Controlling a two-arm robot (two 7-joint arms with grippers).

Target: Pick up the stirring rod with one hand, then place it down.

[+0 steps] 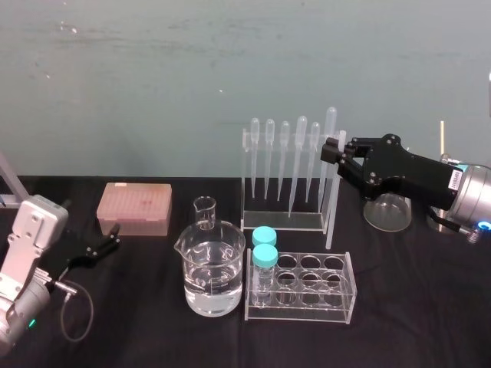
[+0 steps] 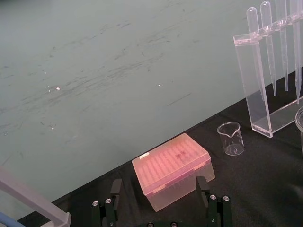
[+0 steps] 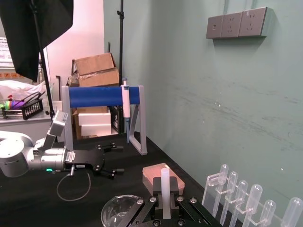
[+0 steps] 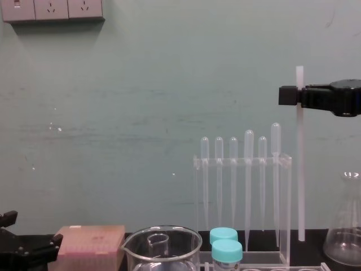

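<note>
Holding the stirring rod (image 4: 300,169) upright, the right gripper (image 4: 290,95) has its jaws closed on it near the top end; a short stub stands above the jaws. The rod hangs just beside the right end of the pipette rack (image 4: 242,164), with its lower end down near the table (image 1: 422,307); contact cannot be told.

Handling, judged:
- Light, stiff and smooth, so likely slippery between flat jaws.
- Thin enough to snap if knocked against the rack.
- With so high a hold, the long free length may pivot; a hold nearer the middle would balance better.

The left gripper (image 1: 111,239) is low at the left, fingers spread, empty.

Writing:
- White label (image 1: 453,178) on the right wrist, too small to read.
- Sticker on the pink tip box (image 2: 173,168), unreadable.
- No brand made out.
</note>
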